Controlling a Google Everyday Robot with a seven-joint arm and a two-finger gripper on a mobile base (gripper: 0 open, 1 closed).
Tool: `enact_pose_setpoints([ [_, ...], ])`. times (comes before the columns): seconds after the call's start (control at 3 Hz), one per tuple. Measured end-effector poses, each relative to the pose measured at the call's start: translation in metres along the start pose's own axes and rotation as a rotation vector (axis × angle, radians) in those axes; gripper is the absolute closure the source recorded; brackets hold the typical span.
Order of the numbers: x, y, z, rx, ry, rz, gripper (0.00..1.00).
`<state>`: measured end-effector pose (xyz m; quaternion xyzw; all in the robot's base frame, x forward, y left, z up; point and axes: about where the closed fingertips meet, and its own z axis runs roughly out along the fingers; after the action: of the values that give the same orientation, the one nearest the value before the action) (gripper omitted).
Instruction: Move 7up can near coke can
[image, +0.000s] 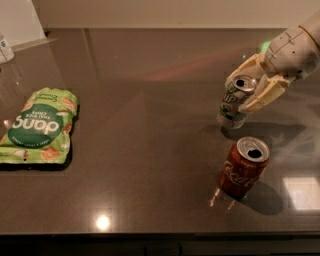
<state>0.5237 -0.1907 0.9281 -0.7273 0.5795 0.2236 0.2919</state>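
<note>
The 7up can (233, 102), silver-grey with green lettering and an open top, is held tilted just above the dark table just behind the coke can. My gripper (248, 86) comes in from the upper right and its cream fingers (262, 93) are shut on the 7up can's upper part. The coke can (243, 167), red with white script and an open silver top, stands a short way in front of it, towards the table's front edge. The two cans are apart.
A green snack bag (40, 127) lies flat at the left of the dark table (145, 100). A small white container (6, 49) stands at the far left edge. A pale wall runs along the back.
</note>
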Motion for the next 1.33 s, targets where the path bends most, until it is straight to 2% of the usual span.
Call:
enact_pose_setpoints([
  [0.67, 0.002, 0.006, 0.006, -0.028, -0.043, -0.072, 1.00],
  [1.33, 0.000, 0.010, 0.008, -0.047, -0.019, -0.083, 1.00],
])
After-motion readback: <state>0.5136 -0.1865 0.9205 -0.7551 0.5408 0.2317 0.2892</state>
